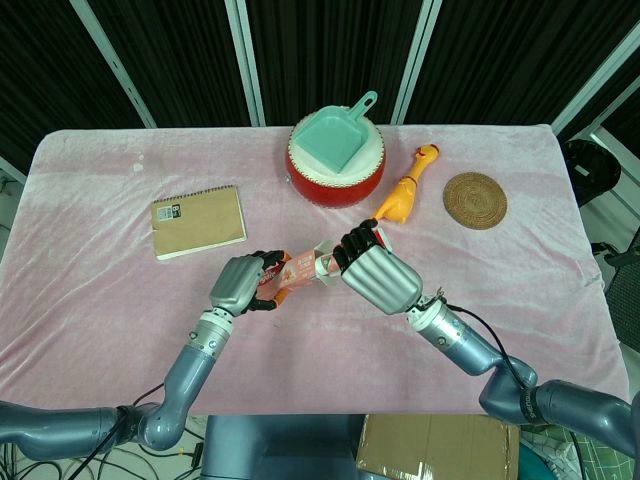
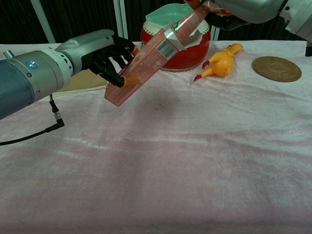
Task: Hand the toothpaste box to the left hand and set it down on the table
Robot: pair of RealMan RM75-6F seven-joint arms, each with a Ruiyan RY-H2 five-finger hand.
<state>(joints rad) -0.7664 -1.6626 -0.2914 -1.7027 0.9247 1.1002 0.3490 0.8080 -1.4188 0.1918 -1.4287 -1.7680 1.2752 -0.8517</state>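
Both the left hand and right hand grip the toothpaste box between them above the table: handover midway, release and set-down remain.

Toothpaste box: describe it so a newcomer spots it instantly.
Start at the red drum at the table's far edge, then come toward the robot. The toothpaste box hangs above the cloth, held between left hand and right hand: long, slim, pink-red, with a barcode.

1. The toothpaste box is a long, slim pink-red carton with a barcode on one face.
2. It is off the table, tilted, its upper end toward 2 o'clock and its lower end toward 8 o'clock.
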